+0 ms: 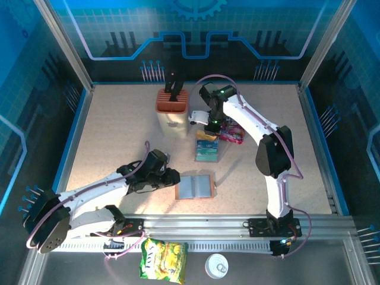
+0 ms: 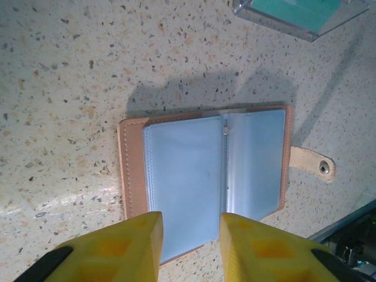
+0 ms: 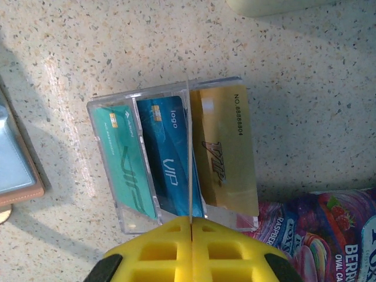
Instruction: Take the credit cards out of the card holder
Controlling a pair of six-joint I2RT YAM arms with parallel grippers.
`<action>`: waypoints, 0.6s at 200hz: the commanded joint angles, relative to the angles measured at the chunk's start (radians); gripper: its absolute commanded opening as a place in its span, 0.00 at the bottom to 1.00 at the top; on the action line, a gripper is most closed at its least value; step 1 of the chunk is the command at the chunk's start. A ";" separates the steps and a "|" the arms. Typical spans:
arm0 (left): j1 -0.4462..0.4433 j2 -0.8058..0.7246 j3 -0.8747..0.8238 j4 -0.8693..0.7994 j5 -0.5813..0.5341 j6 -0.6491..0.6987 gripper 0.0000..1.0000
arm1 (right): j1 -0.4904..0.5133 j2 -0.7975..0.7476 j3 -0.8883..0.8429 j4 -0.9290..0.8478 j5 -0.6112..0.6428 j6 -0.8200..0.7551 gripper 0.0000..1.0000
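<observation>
A speckled beige counter sits inside blue walls printed with circuit lines. The card holder lies open, pockets up, near the front middle. The left pincer stands part-open over its near edge, clamping nothing. Farther back a clear tray holds teal, blue and gold credit cards, with a knife block near and a purple snack packet just beside it. The right pincer, above the tray, is closed on a thin card seen edge-on. A yellow-green bag lies on the front ledge.

Both arms have white links and black joints, a thin purple cable behind the right tool, and yellow waffle-patterned fingers.
</observation>
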 commanded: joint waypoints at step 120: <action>0.010 -0.041 -0.022 -0.024 -0.039 -0.048 0.32 | -0.048 0.078 0.075 -0.032 0.017 -0.045 0.14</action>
